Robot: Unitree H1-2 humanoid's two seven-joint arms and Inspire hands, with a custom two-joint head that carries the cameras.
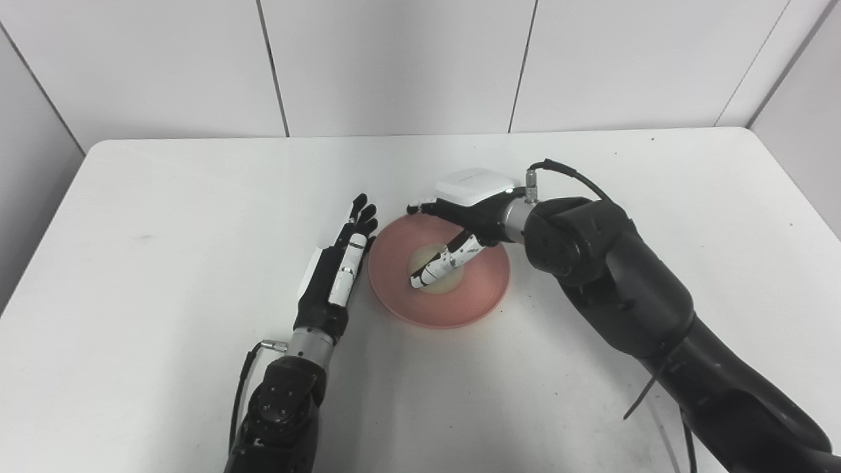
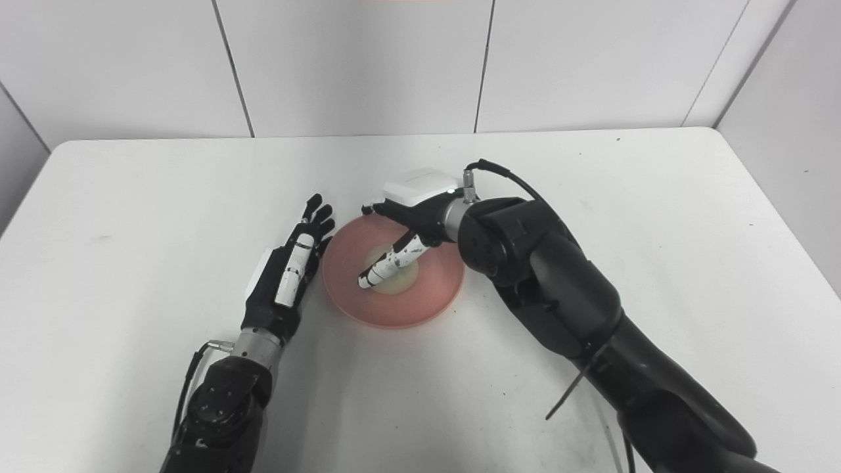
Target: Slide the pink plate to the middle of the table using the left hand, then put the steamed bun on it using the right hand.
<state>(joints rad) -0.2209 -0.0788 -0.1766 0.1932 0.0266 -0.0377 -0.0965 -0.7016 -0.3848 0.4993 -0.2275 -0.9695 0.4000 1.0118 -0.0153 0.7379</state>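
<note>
Left eye view: the pink plate is seen near the table's middle, bordered on its left by the left hand, whose fingers are stretched flat and hold nothing, seemingly as a stop. The steamed bun lies at the plate's centre under the right hand; whether it is gripped or released cannot be told.

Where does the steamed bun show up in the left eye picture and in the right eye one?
Left eye view: steamed bun just right of centre, inside the pink plate.
Right eye view: bun just left of centre, same plate.
Shared landmark: the right robot hand, whose white thumb lies across the bun.
</note>
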